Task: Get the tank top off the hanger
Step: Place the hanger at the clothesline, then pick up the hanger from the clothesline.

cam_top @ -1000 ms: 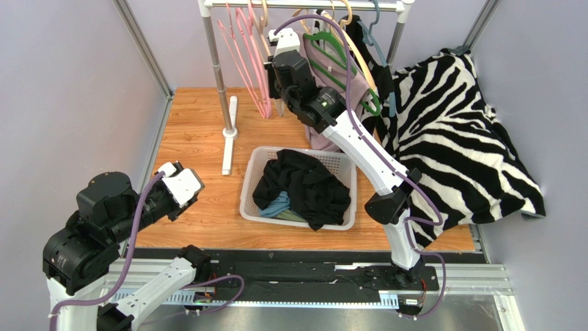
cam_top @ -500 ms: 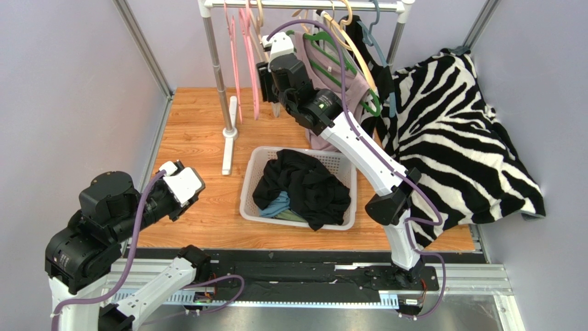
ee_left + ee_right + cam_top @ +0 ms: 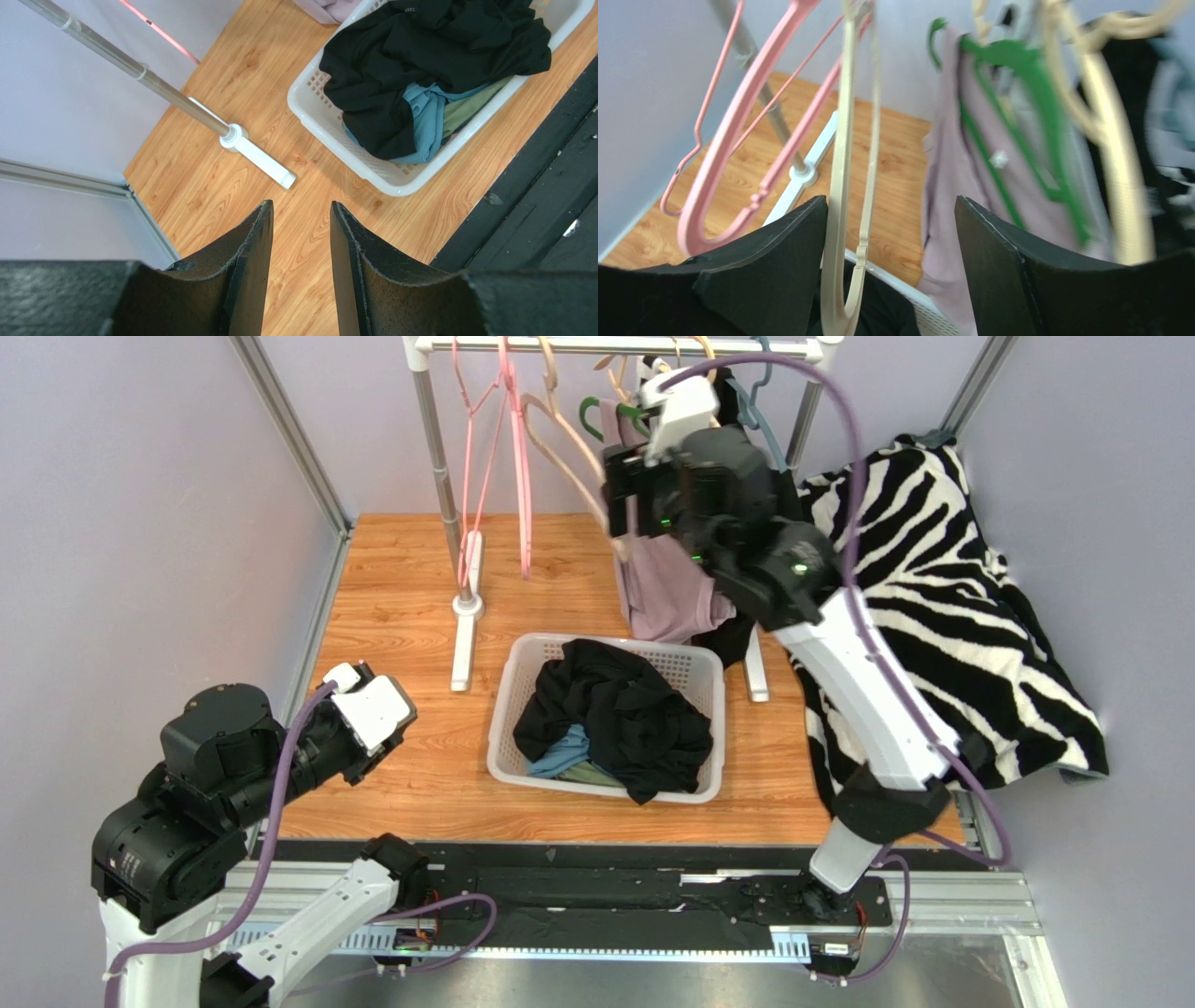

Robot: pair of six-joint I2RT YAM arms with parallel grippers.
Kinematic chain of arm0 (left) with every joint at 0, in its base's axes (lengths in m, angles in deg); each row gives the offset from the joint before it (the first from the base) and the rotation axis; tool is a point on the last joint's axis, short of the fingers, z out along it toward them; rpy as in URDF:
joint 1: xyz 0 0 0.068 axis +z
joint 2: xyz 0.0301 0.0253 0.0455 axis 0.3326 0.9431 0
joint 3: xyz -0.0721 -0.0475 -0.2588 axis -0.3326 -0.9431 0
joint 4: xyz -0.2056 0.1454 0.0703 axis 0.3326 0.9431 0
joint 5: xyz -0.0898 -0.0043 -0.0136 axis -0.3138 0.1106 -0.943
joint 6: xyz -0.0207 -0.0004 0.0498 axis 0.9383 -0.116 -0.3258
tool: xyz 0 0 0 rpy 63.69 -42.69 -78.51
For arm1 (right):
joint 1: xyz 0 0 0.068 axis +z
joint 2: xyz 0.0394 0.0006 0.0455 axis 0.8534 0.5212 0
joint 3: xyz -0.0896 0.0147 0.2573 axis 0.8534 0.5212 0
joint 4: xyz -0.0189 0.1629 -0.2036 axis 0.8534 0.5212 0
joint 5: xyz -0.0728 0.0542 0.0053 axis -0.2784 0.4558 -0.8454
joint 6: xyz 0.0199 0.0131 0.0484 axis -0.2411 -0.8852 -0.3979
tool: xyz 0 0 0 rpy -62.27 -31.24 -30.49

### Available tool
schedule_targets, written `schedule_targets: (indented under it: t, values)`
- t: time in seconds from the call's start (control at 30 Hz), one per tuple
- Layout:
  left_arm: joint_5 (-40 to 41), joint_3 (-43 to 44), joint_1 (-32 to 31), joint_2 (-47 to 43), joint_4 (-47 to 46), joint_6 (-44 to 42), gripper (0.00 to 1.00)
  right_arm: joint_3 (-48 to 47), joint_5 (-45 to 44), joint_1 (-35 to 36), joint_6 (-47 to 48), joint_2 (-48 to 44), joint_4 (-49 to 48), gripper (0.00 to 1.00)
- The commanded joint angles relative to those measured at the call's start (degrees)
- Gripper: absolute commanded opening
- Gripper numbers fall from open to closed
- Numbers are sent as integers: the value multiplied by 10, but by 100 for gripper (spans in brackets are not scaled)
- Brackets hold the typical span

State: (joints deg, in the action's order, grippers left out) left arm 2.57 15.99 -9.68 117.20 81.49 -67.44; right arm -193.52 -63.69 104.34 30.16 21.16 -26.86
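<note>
On the rail (image 3: 589, 346), limp lilac tank top (image 3: 948, 189) on curved green hanger (image 3: 1025, 73); left and right jaws apart.

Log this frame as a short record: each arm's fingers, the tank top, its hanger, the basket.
left gripper: fingers apart, empty, left of the basket
right gripper: fingers apart, up at the rack, cream hanger between them, not clamped
tank top: lavender, on the green hanger
basket: white, holds black, blue and green clothes
</note>
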Motion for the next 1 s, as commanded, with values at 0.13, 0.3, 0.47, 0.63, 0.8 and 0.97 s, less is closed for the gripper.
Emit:
schedule_targets:
  t: [0.13,0.3,0.47,0.63,0.8,0.97]
  values:
    - [-12,18,7,1,0,9,44,89,107,-114,-37,-87,6,63]
    - [-18,21,9,4,0,10,44,127,148,-136,-51,-95,6,59]
    - [-22,23,12,6,0,11,44,152,181,-136,-55,-107,1,56]
    - [-25,18,12,7,-1,10,44,171,234,-136,-58,-136,-15,61]
    - [-26,19,12,9,-1,10,44,162,224,-138,-54,-152,-21,65]
    - [-27,19,14,8,0,9,44,122,225,-156,-55,-129,-14,66]
